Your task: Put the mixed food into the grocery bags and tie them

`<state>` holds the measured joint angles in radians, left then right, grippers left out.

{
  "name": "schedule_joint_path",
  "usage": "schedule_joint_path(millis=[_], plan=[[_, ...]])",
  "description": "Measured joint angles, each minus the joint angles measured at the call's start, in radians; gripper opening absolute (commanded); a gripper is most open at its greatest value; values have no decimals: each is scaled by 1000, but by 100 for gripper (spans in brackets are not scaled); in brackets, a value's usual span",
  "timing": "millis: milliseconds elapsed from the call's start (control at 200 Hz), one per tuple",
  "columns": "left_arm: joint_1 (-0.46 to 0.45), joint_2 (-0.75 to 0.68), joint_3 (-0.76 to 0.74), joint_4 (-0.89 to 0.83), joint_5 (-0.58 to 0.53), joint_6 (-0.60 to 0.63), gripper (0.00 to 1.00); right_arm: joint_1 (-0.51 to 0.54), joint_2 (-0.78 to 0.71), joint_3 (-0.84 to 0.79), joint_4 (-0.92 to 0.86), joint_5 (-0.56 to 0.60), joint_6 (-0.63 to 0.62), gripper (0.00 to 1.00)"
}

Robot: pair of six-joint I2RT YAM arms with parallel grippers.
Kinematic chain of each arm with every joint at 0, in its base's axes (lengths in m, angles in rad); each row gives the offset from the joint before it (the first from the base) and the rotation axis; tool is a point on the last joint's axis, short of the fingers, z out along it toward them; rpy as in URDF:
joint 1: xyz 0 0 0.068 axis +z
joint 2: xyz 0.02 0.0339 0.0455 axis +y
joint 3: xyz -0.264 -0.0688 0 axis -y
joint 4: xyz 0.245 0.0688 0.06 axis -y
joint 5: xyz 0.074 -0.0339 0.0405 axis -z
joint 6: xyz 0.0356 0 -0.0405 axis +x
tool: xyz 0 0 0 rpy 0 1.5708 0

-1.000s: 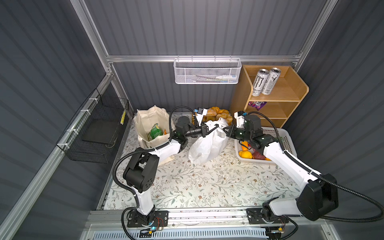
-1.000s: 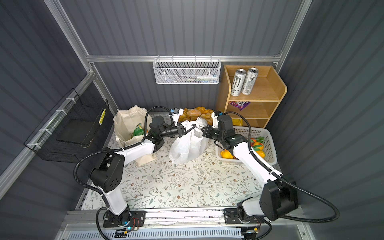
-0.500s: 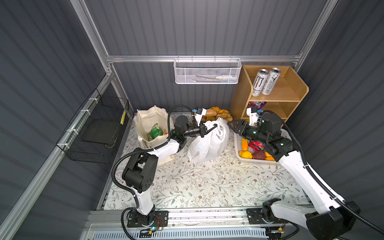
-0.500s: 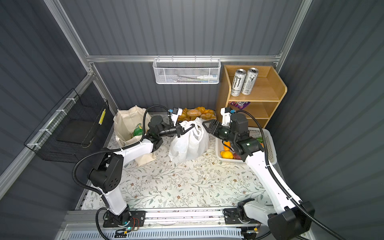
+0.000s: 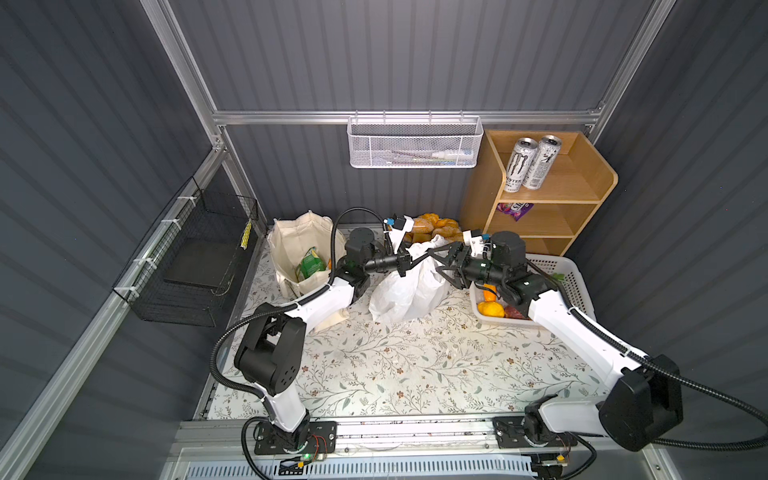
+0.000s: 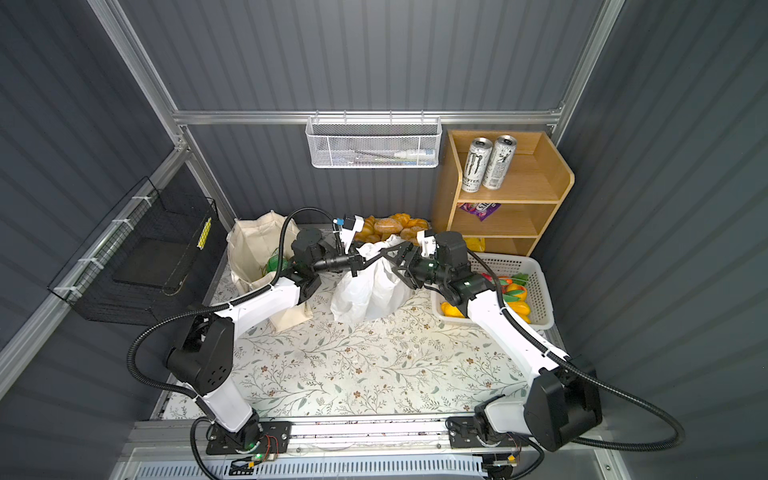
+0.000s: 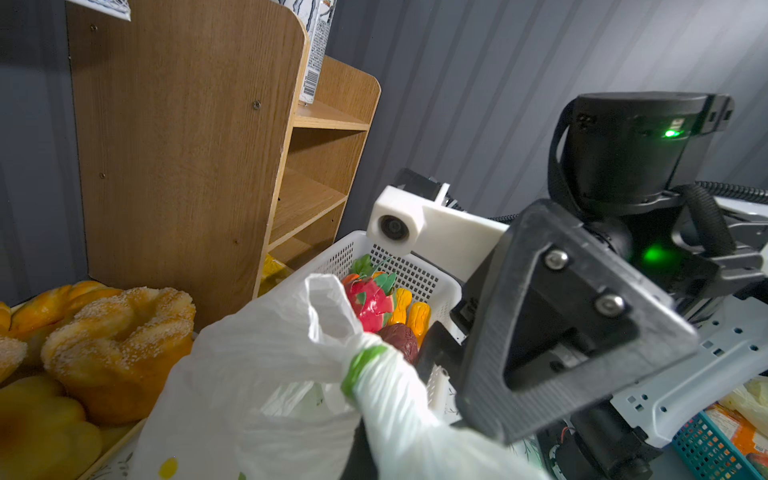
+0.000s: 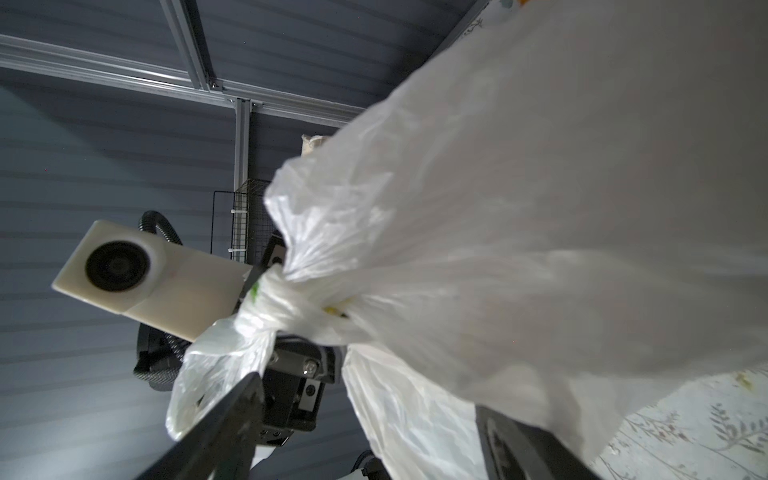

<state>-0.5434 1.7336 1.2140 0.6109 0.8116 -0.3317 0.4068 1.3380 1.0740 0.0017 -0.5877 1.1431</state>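
White crinkly plastic carrier bag [image 5: 405,293] stands mid-table on the floral cloth [image 5: 415,365]. I see its twisted neck pinched in my left gripper [image 5: 409,262], jaws pressed together. My right gripper [image 5: 435,261] has its jaws spread wide either side of the bag's top. A cream canvas tote [image 5: 291,241] to the left holds a green snack packet [image 5: 309,264]. Orange toy produce [image 5: 490,309] lies in the white perforated basket [image 5: 575,276].

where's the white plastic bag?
In both top views the white plastic bag stands mid-table toward the back, canvas tote to its left, perforated basket to its right; the left claw pinches its top.
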Motion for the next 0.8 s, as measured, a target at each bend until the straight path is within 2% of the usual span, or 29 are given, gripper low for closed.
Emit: schedule_joint_path(millis=[345, 545, 800], plan=[[0, 0, 0, -29, 1, 23, 0, 2, 14, 21, 24, -1, 20, 81], [0, 0, 1, -39, 13, 23, 0, 2, 81, 60, 50, 8, 22, 81], [-3, 0, 11, -59, 84, 21, 0, -13, 190, 153, 67, 10, 27, 80]])
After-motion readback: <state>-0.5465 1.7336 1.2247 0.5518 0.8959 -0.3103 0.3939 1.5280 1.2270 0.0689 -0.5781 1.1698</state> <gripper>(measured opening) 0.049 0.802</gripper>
